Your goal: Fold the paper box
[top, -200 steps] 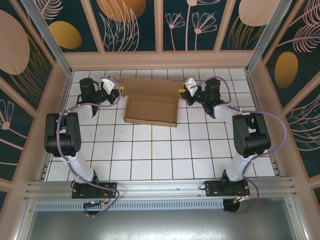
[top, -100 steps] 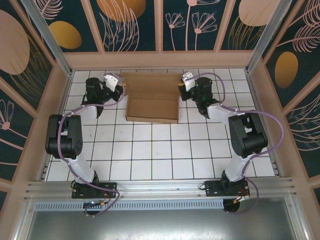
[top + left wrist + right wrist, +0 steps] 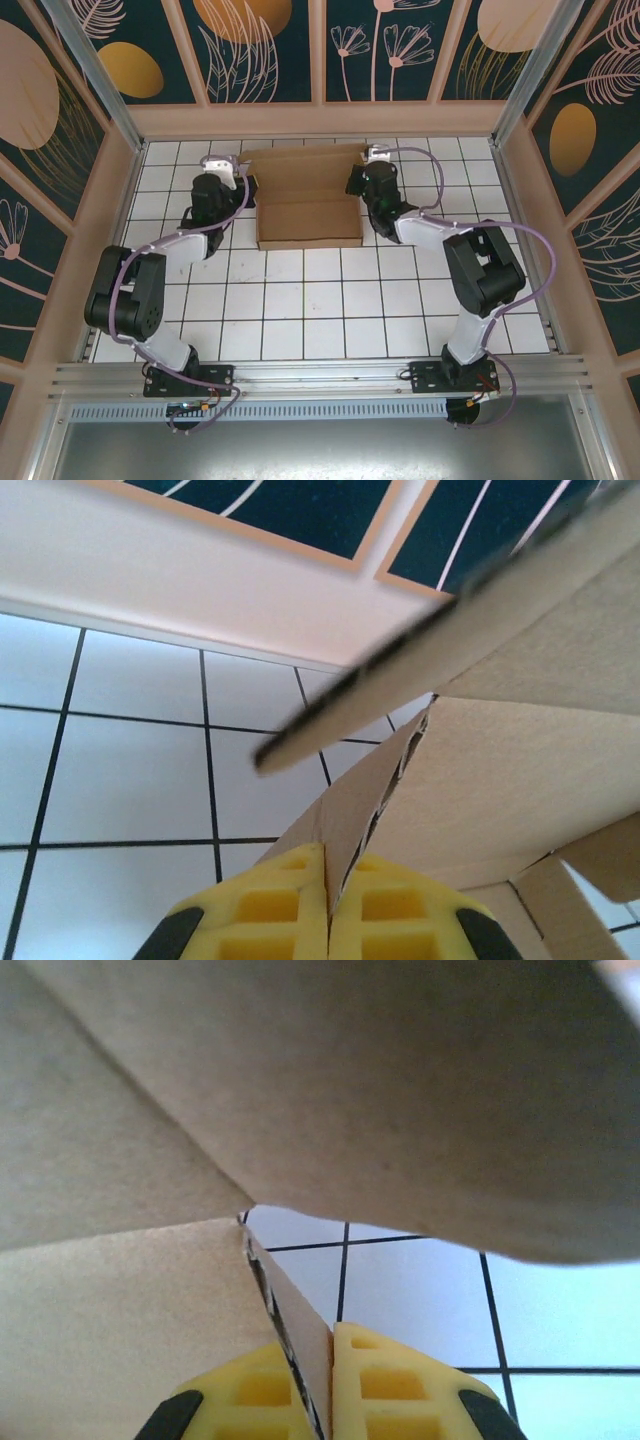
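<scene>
Pinching the paper box end flaps at upper centre, left gripper and right gripper clamp tight mid wall-raising. The next move likely needs both flaps swung inward evenly.

Matt brown corrugated cardboard paper box, smooth white tiled table

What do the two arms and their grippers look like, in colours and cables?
The left arm and the right arm have black joint housings, white links and black bases. A mauve cable loops along each. The left gripper and right gripper have yellow fingers with square recesses.
</scene>
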Motion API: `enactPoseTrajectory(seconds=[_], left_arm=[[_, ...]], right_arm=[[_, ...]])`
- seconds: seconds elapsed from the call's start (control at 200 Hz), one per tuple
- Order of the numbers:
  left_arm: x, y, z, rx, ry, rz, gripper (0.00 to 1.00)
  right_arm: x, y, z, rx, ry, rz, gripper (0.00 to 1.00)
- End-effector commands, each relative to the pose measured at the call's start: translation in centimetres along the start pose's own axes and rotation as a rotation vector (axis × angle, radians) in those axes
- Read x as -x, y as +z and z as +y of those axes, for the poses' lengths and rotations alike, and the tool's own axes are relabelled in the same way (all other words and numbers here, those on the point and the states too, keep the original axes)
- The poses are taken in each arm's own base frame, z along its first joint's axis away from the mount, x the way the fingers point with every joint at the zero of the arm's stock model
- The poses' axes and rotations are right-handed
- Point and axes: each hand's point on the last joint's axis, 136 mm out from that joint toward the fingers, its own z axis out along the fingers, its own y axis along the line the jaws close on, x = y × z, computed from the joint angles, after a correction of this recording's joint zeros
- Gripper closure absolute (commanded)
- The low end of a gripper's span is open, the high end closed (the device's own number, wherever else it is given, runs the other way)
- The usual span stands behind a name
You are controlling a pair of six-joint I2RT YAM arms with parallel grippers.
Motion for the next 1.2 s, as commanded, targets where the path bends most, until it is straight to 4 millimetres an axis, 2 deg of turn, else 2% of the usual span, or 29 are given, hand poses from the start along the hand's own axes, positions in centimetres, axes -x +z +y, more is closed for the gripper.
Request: enactPoseTrajectory(seconds=[0.0, 0.1, 0.33, 0.455, 0.771, 1.196], left_arm=[[0.3, -1.1, -0.9, 0.001, -0.126, -0.071, 0.95], [-0.3, -1.9, -1.3, -0.012, -0.172, -0.1, 0.95], [-3.2, -3.8, -1.4, -0.031, -0.194, -0.136, 0.95], [-4.9, -4.3, -0.6, -0.02, -0.225, -0.119, 0.94], [-8.5, -5.6, 0.0, -0.012, -0.268, -0.066, 0.93], [-12.1, -7.3, 1.8, 0.033, -0.31, -0.001, 0.94]], right_arm=[[1.5, -2.1, 1.0, 0.018, 0.153, -0.148, 1.0], [1.1, -3.8, 1.5, 0.077, 0.146, -0.207, 1.0], [-2.4, -6.1, 1.2, 0.195, 0.146, -0.213, 1.0], [-4.0, -6.8, 1.1, 0.215, 0.147, -0.2, 1.0], [-6.8, -8.6, 0.7, 0.232, 0.154, -0.2, 1.0], [-11.0, -10.8, -0.2, 0.244, 0.142, -0.144, 1.0]])
